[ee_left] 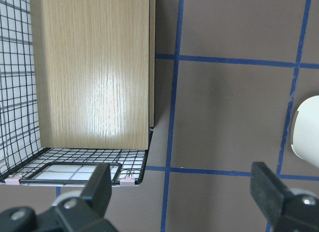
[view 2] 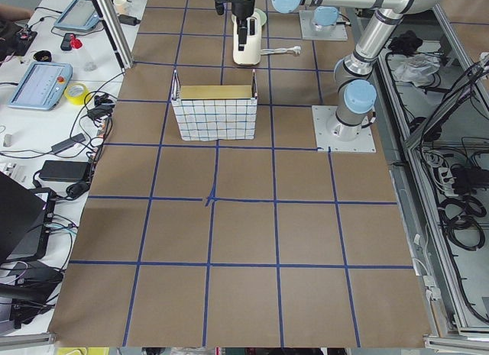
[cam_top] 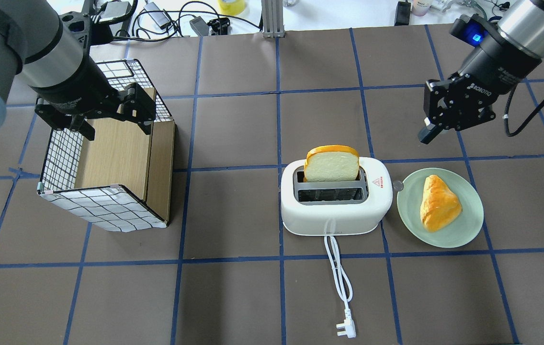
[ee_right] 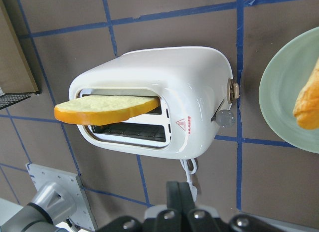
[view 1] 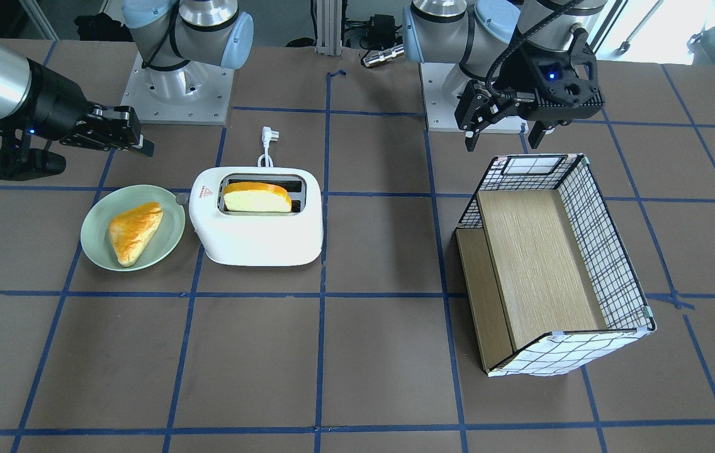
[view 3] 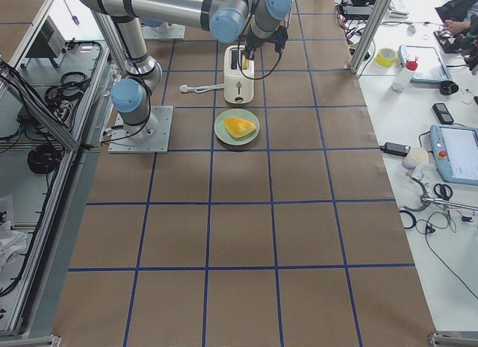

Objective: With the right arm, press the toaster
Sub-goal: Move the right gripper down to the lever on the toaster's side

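The white toaster [cam_top: 334, 215] stands mid-table with a bread slice [cam_top: 332, 164] upright in its far slot; it also shows in the front view [view 1: 257, 236] and the right wrist view [ee_right: 184, 82]. Its small grey lever [ee_right: 225, 117] juts from the end facing the green plate, and its cord and plug [cam_top: 346, 328] trail toward the robot. My right gripper [cam_top: 426, 135] is shut and empty. It hovers beyond the plate, off to the right of the toaster's lever end and clear of it; it also shows in the front view [view 1: 145, 149]. My left gripper [cam_top: 116, 127] is open and empty above the basket.
A green plate [cam_top: 463, 230] holding a triangular bread piece [cam_top: 439, 203] sits right beside the toaster's lever end. A wire basket with a wooden insert [cam_top: 104, 206] lies on the left side of the table. Blue tape lines grid the brown tabletop.
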